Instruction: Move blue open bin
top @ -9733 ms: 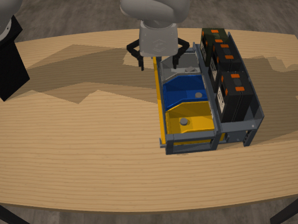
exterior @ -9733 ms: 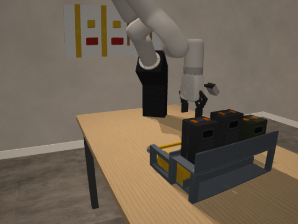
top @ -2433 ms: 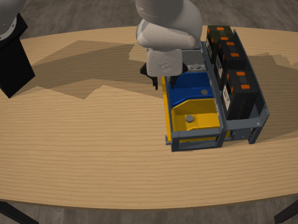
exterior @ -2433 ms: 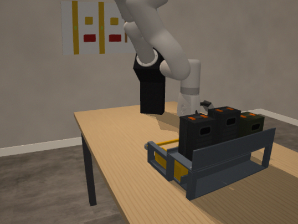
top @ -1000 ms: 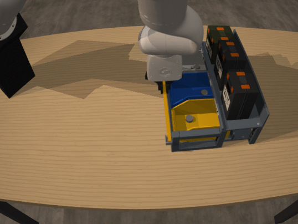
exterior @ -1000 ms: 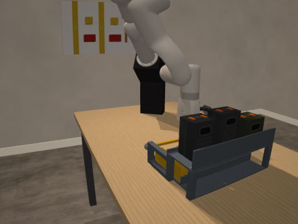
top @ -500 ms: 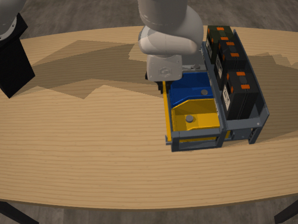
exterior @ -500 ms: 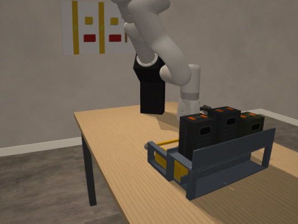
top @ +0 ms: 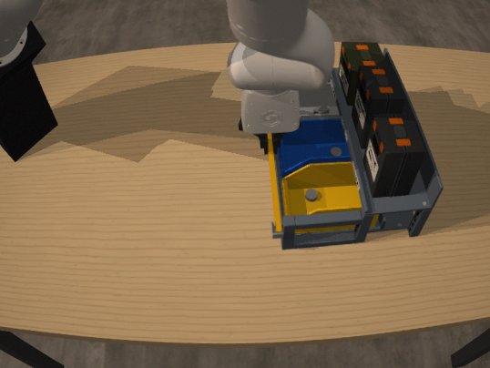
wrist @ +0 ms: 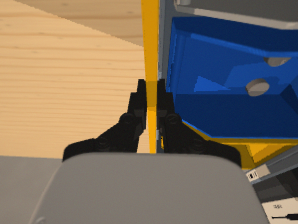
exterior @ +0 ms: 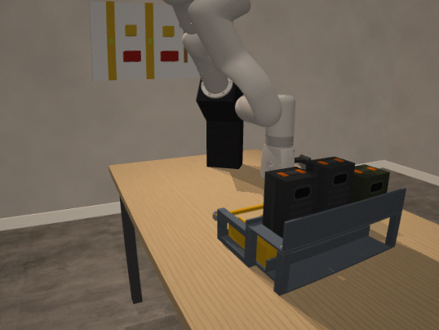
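Wooden table top [top: 137,250] [exterior: 163,196] [wrist: 60,90] spreads below the gripper [top: 270,148] [exterior: 277,161] [wrist: 151,90], clenched on the yellow bar [top: 275,191] [exterior: 245,210] [wrist: 150,40]. Beside it, the blue open bin [top: 314,132] [wrist: 215,115] awaits removal and placing.
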Controlling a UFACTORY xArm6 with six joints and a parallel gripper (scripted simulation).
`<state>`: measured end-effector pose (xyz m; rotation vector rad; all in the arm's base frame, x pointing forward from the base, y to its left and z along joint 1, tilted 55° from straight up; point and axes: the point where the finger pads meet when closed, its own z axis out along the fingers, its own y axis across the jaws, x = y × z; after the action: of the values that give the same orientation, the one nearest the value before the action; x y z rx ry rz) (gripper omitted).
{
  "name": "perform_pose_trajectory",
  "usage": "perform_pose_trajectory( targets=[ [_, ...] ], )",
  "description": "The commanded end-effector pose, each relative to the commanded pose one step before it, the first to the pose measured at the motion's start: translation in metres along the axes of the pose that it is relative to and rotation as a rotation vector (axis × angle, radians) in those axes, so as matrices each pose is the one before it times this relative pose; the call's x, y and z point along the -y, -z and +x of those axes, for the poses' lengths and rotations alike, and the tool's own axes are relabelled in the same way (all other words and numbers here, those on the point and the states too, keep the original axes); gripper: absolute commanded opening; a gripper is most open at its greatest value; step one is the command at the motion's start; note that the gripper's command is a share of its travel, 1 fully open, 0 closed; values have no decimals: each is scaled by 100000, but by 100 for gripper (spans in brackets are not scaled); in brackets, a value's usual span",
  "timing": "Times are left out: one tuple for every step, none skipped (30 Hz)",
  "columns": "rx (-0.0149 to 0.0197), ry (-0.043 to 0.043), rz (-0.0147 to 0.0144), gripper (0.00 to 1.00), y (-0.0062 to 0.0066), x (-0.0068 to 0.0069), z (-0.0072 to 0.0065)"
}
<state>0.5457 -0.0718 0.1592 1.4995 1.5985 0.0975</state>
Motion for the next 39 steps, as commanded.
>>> perform_pose_trajectory(
  targets=[
    [-60,-30,-202,0,62,-97,10],
    [0,0,0,0,0,0,0],
    [0,0,0,0,0,0,0],
    [0,0,0,0,0,0,0],
    [0,0,0,0,0,0,0],
    [0,0,0,0,0,0,0],
    [0,0,0,0,0,0,0],
    [0,0,0,0,0,0,0],
    [0,0,0,0,0,0,0],
    [0,0,0,0,0,0,0],
    [0,0,0,0,0,0,0],
    [0,0,0,0,0,0,0],
    [0,0,0,0,0,0,0],
    [0,0,0,0,0,0,0],
    [0,0,0,0,0,0,0],
    [0,0,0,0,0,0,0],
    [0,0,0,0,0,0,0],
    [0,0,0,0,0,0,0],
    [0,0,0,0,0,0,0],
    [0,0,0,0,0,0,0],
    [0,0,0,0,0,0,0],
    [0,0,0,0,0,0,0],
    [0,0,0,0,0,0,0],
    [0,0,0,0,0,0,0],
    [0,0,0,0,0,0,0],
    [0,0,0,0,0,0,0],
    [0,0,0,0,0,0,0],
    [0,0,0,0,0,0,0],
    [0,0,0,0,0,0,0],
    [0,0,0,0,0,0,0],
    [0,0,0,0,0,0,0],
    [0,0,0,0,0,0,0],
    [0,3,6,0,200,0,0],
    [0,3,6,0,200,0,0],
    [0,3,6,0,200,0,0],
    [0,3,6,0,200,0,0],
    [0,3,6,0,200,0,0],
    [0,0,0,0,0,0,0],
    [0,0,0,0,0,0,0]
  ],
)
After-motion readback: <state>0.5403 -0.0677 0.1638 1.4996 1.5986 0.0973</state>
